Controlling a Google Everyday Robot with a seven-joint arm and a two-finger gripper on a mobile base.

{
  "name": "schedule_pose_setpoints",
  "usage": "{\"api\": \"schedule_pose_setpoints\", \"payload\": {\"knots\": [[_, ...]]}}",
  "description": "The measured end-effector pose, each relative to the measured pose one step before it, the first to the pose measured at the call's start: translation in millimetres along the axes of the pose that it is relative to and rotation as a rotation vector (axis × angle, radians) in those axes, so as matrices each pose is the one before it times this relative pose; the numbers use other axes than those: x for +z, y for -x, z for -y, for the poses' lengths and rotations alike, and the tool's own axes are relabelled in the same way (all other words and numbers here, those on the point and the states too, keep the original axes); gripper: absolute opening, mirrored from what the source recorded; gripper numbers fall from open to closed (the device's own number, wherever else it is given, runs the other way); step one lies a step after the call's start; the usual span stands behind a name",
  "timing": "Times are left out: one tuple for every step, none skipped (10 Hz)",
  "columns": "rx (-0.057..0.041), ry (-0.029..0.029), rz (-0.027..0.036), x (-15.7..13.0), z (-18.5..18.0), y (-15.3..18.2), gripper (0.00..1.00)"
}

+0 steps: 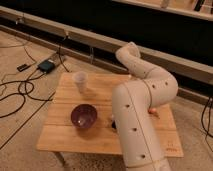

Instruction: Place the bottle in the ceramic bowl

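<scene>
Tool hidden behind arm (135, 120) — wooden table (62, 134)

No legible text, labels, numbers or signs anywhere.

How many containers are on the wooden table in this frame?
2. The bottle stands near the table's far left corner; the ceramic bowl sits nearer the camera, apart from it. The arm covers the right side, hiding the gripper and perhaps more.
</scene>
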Motion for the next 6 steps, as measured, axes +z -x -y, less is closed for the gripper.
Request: {"api": "schedule_pose_setpoints", "payload": {"knots": [[-0.0078, -0.0146, 0.02605, -17.04, -6.59, 7.3, 0.0], [-0.01021, -0.01463, 0.02677, -19.37, -11.48, 7.31, 0.0], [-0.00536, -0.01028, 0.02028, -15.83, -9.59, 4.29, 0.0], [-0.00979, -0.00458, 0.02214, -16.7, -15.02, 7.16, 0.0], [-0.00654, 0.00228, 0.02359, -15.22, -16.93, 7.85, 0.0], [-0.002, 0.00552, 0.024, -13.57, -15.42, 7.89, 0.0]]}}
